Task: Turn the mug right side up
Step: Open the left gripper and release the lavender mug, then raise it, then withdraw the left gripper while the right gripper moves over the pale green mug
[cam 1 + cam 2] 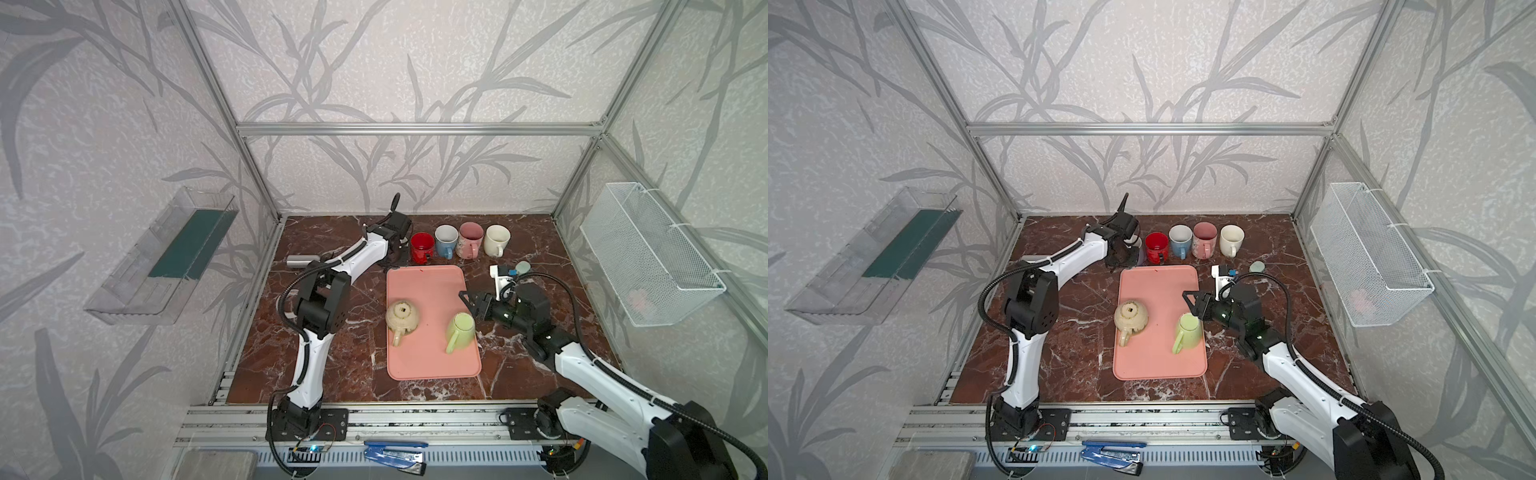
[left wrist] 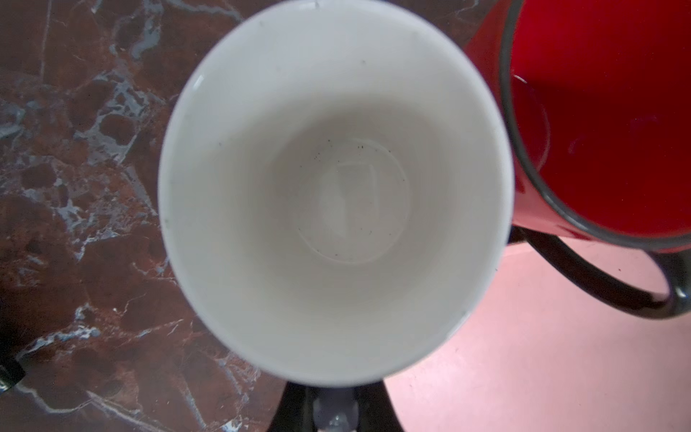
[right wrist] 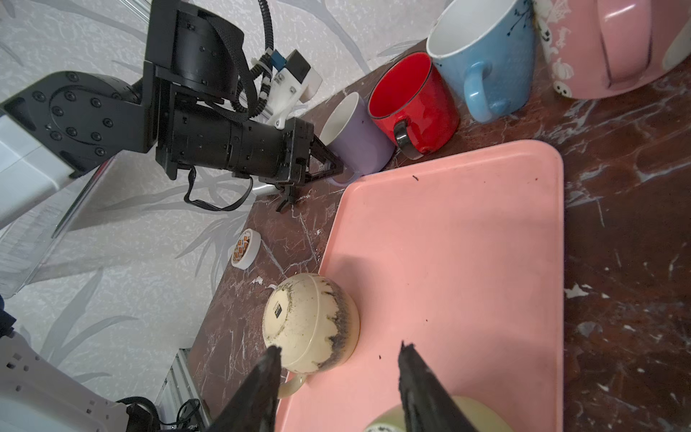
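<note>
Brown marble table fills the floor of a walled cell papered with grey leaves, and a pink tray lies at its centre. From its base at the lower left of both top views, the left arm rises, folds at the elbow and runs its forearm to the upper centre, wrist bent downward. The left gripper sits there with jaws nearly together, pinched on the handle side of the purple mug. This mug stands mouth up on the marble, just off the tray's far left corner and touching the red mug. The left wrist view looks straight down into its white inside. Blue, pink and white mugs carry the row on to the right, all upright. From the lower right, the right arm stretches low toward the tray's right edge. Its right gripper points left with jaws partly apart and nothing between them, just above and behind the green mug. That mug and the cream mug both stand upside down on the tray, well apart.
</note>
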You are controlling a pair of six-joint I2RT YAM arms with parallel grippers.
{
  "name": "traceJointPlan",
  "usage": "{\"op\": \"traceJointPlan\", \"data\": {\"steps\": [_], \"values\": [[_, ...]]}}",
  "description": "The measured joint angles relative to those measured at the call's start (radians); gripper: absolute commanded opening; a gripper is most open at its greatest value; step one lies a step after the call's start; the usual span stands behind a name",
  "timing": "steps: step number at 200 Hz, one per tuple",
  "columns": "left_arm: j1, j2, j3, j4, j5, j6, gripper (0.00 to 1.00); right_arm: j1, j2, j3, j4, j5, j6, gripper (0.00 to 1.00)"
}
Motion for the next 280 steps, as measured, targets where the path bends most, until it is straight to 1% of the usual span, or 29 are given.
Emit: {"op": "traceJointPlan", "data": {"steps": [62,123,161,191,213,229,255,271,280], "values": [[-0.003,0.004,0.007,0.003,-0.022,0.009,0.28,0.0,-0.003,0.0,0.0,0.0,0.0,0.51],[-0.004,0.002,0.007,0.003,-0.026,0.011,0.37,0.0,-0.027,0.0,-0.015,0.0,-0.005,0.53],[-0.01,-0.036,0.006,0.0,-0.025,0.012,0.46,0.014,-0.031,0.029,-0.097,0.002,-0.043,0.54],[-0.025,-0.145,-0.036,0.008,-0.025,0.016,0.51,0.041,-0.042,0.092,-0.194,0.021,-0.096,0.55],[-0.038,-0.258,-0.095,0.019,-0.024,0.016,0.58,0.066,-0.076,0.117,-0.264,0.05,-0.129,0.56],[-0.046,-0.341,-0.142,0.029,-0.022,0.01,0.62,0.086,-0.109,0.118,-0.324,0.072,-0.148,0.61],[-0.052,-0.463,-0.224,0.049,-0.016,0.001,0.72,0.139,-0.158,0.122,-0.446,0.125,-0.179,0.68],[-0.056,-0.539,-0.293,0.067,-0.013,-0.003,0.79,0.176,-0.182,0.128,-0.513,0.161,-0.188,0.72],[-0.058,-0.586,-0.339,0.081,-0.012,-0.006,0.86,0.196,-0.196,0.129,-0.547,0.183,-0.188,0.73]]}}
